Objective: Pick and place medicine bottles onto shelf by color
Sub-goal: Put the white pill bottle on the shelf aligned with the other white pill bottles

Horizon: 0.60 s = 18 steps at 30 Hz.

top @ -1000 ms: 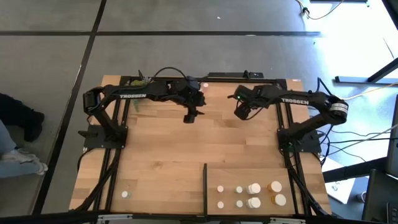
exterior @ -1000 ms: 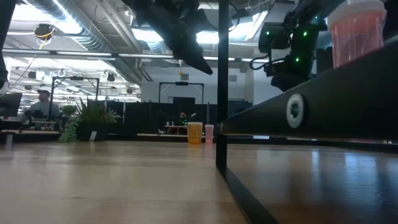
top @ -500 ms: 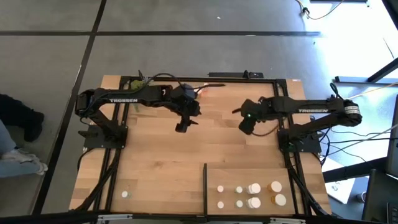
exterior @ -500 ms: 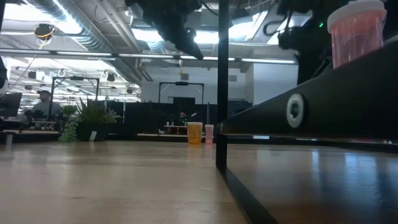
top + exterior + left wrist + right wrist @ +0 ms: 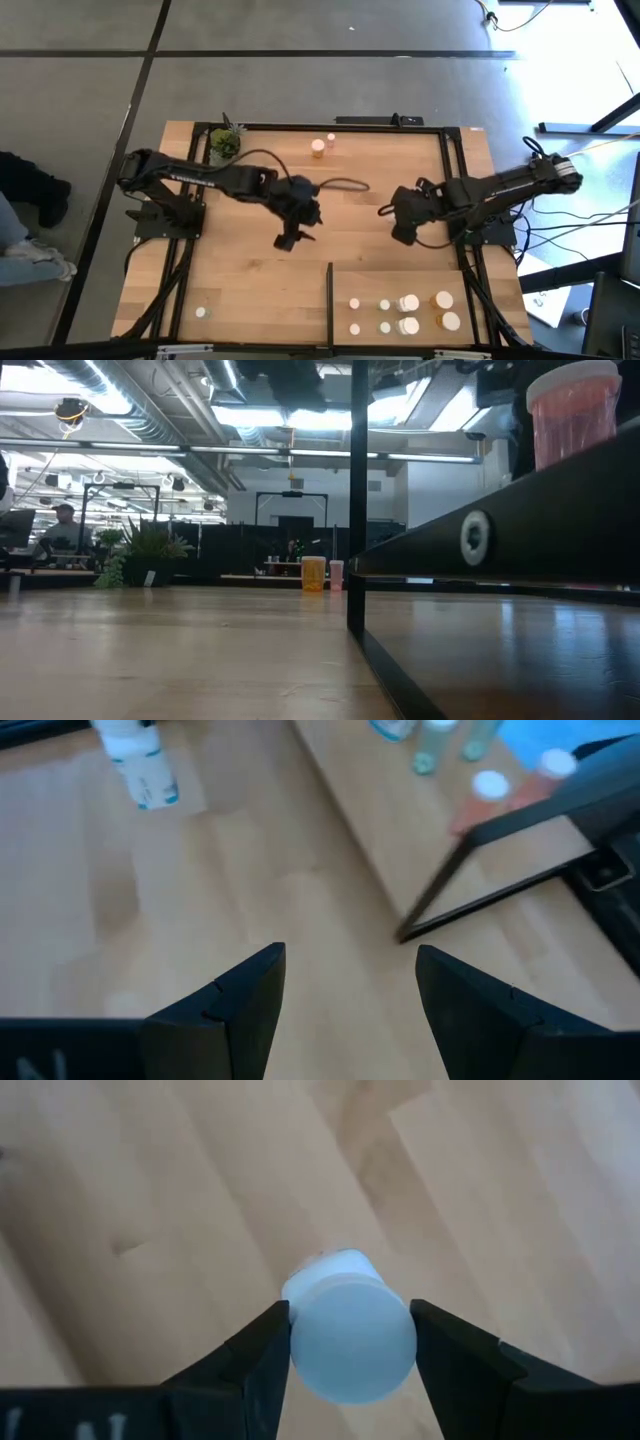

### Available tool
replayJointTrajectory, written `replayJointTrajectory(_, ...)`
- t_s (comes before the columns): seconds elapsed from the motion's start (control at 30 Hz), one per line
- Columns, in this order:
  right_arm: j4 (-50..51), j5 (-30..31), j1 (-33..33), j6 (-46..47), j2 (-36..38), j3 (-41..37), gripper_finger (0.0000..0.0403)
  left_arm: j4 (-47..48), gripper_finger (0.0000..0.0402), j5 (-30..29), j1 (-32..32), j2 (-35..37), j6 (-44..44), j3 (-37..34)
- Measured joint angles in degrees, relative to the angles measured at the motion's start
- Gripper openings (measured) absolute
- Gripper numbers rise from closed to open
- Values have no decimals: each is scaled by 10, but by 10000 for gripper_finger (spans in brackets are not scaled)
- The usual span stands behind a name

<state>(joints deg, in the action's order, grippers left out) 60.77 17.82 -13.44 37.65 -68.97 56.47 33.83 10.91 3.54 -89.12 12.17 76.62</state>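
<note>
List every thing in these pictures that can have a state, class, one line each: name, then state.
Right gripper: shut on a white-capped bottle.
Left gripper: open, empty.
Shelf: holds capped bottles.
Bottles on shelf: upright, capped.
Small bottle off the shelf: upright.
Orange bottle at far edge: upright.

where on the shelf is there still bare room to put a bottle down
The shelf is bare from its black strip across its far half. Its near right corner is crowded with medicine bottles. The right hand holds a white-capped bottle.
</note>
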Motion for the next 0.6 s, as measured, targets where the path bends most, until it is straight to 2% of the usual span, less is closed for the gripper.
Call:
replayJointTrajectory(0.2, 14, -13, -44, 35, 0, 4, 194, -6, 219, -43, 50, 0, -49, 0)
replayJointTrajectory(0.6, 33, -55, -120, 86, 0, 63, 194, -16, 219, -94, 109, -1, -136, 0)
